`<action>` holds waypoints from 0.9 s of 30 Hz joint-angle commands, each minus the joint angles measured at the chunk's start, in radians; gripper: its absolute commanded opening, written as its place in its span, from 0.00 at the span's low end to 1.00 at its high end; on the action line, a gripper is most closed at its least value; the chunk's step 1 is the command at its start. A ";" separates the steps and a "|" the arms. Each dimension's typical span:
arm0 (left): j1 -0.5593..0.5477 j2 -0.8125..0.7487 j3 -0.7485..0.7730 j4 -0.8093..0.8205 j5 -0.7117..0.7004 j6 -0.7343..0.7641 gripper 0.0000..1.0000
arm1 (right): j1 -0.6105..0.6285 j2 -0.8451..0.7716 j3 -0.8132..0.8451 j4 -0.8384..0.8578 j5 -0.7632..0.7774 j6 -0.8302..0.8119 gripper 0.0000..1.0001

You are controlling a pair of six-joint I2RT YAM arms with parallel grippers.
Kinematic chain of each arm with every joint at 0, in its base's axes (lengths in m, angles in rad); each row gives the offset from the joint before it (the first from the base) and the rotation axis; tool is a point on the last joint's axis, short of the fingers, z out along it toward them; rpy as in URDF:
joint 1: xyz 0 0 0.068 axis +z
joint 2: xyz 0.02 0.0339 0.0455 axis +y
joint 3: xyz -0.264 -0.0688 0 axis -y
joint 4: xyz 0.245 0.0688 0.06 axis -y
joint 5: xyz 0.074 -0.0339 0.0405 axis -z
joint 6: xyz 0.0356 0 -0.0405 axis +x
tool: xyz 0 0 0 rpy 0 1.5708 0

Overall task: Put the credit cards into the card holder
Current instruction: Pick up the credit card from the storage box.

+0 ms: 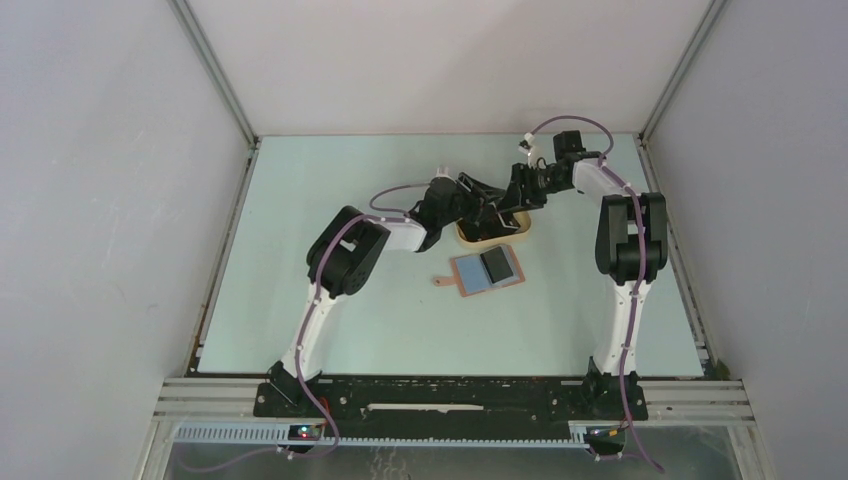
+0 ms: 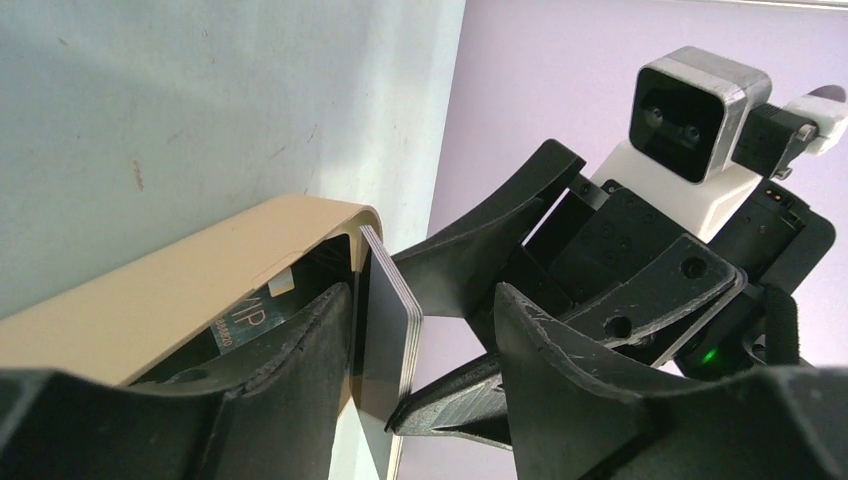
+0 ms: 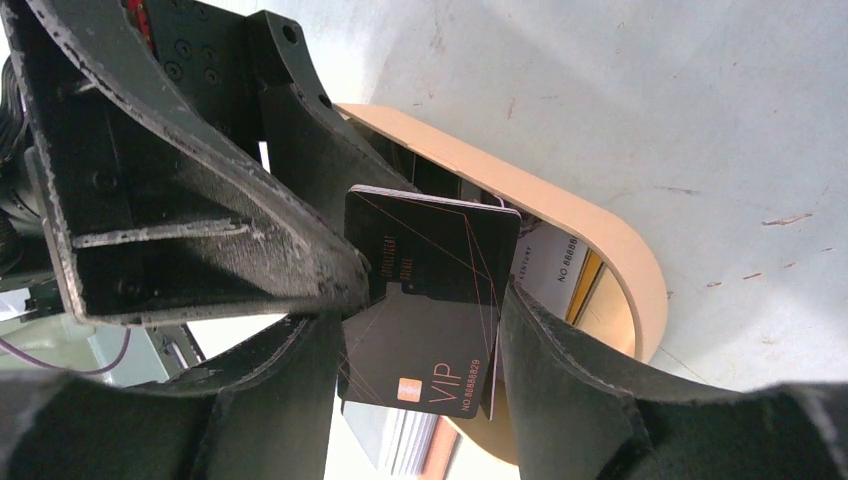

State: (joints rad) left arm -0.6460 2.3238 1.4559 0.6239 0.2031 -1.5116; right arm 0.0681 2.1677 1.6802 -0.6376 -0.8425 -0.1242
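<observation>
A small stack of black VIP credit cards stands on edge over the beige tray. My right gripper is shut on the stack's side edges. My left gripper is open around the same stack: one finger lies against a card face, the other stands apart. Both grippers meet above the tray, left and right. The card holder lies open on the table just in front of the tray, with a dark card on its bluish pockets.
More cards lie in the tray, among them a white one and a black one. The tray's rim is close beside my left finger. Grey walls enclose the table on three sides.
</observation>
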 commanded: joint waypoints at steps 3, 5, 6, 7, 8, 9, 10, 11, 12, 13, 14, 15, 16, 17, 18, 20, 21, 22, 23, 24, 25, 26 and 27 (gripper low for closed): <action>-0.019 -0.003 0.048 -0.006 -0.018 -0.018 0.59 | 0.031 -0.006 -0.015 0.023 0.037 0.023 0.54; -0.022 -0.006 0.044 -0.006 -0.018 -0.025 0.60 | 0.034 -0.011 -0.024 0.033 0.057 0.030 0.55; -0.024 -0.009 0.040 -0.006 -0.020 -0.030 0.59 | 0.037 -0.012 -0.027 0.039 0.062 0.032 0.56; -0.027 -0.012 0.036 -0.006 -0.020 -0.034 0.59 | 0.037 -0.013 -0.028 0.041 0.065 0.035 0.57; -0.028 -0.015 0.034 -0.006 -0.020 -0.037 0.59 | 0.039 -0.012 -0.028 0.042 0.069 0.037 0.58; -0.029 -0.018 0.031 -0.006 -0.022 -0.041 0.59 | 0.041 -0.012 -0.029 0.042 0.071 0.036 0.59; -0.029 -0.021 0.027 -0.006 -0.023 -0.042 0.59 | 0.041 -0.012 -0.028 0.041 0.070 0.036 0.60; -0.030 -0.023 0.026 -0.005 -0.024 -0.043 0.59 | 0.042 -0.011 -0.028 0.040 0.071 0.034 0.62; -0.029 -0.024 0.023 -0.006 -0.024 -0.042 0.58 | 0.042 -0.011 -0.028 0.040 0.072 0.034 0.63; -0.030 -0.027 0.021 -0.006 -0.024 -0.044 0.57 | 0.041 -0.013 -0.028 0.037 0.070 0.033 0.64; -0.029 -0.028 0.018 -0.006 -0.025 -0.042 0.57 | 0.040 -0.015 -0.027 0.036 0.068 0.031 0.66; -0.029 -0.028 0.014 -0.006 -0.025 -0.042 0.56 | 0.037 -0.017 -0.027 0.034 0.065 0.030 0.67; -0.029 -0.029 0.012 -0.006 -0.025 -0.041 0.55 | 0.034 -0.019 -0.025 0.035 0.063 0.030 0.69; -0.028 -0.029 0.009 -0.006 -0.023 -0.040 0.55 | 0.032 -0.023 -0.026 0.033 0.062 0.029 0.70; -0.028 -0.029 0.007 -0.008 -0.022 -0.038 0.55 | 0.031 -0.025 -0.027 0.033 0.062 0.029 0.71; -0.029 -0.030 0.002 -0.014 -0.016 -0.031 0.55 | 0.026 -0.029 -0.027 0.031 0.058 0.030 0.73; -0.029 -0.030 0.000 -0.019 -0.015 -0.025 0.55 | 0.023 -0.030 -0.027 0.030 0.052 0.029 0.73; -0.028 -0.033 -0.002 -0.026 -0.015 -0.017 0.55 | 0.023 -0.031 -0.027 0.029 0.048 0.030 0.74; -0.028 -0.035 -0.007 -0.033 -0.013 -0.010 0.55 | 0.021 -0.032 -0.027 0.028 0.045 0.029 0.74; -0.028 -0.039 -0.006 -0.042 -0.012 0.003 0.55 | 0.021 -0.034 -0.027 0.028 0.042 0.029 0.74; -0.028 -0.041 -0.007 -0.051 -0.010 0.015 0.55 | 0.020 -0.034 -0.027 0.027 0.039 0.027 0.74; -0.029 -0.045 -0.006 -0.063 -0.007 0.035 0.55 | 0.019 -0.035 -0.027 0.025 0.037 0.026 0.74; -0.028 -0.048 -0.004 -0.079 -0.004 0.056 0.55 | 0.018 -0.036 -0.028 0.024 0.036 0.026 0.74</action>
State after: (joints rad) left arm -0.6575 2.3238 1.4551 0.5800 0.1787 -1.5322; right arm 0.0902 2.1677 1.6501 -0.6189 -0.7784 -0.1051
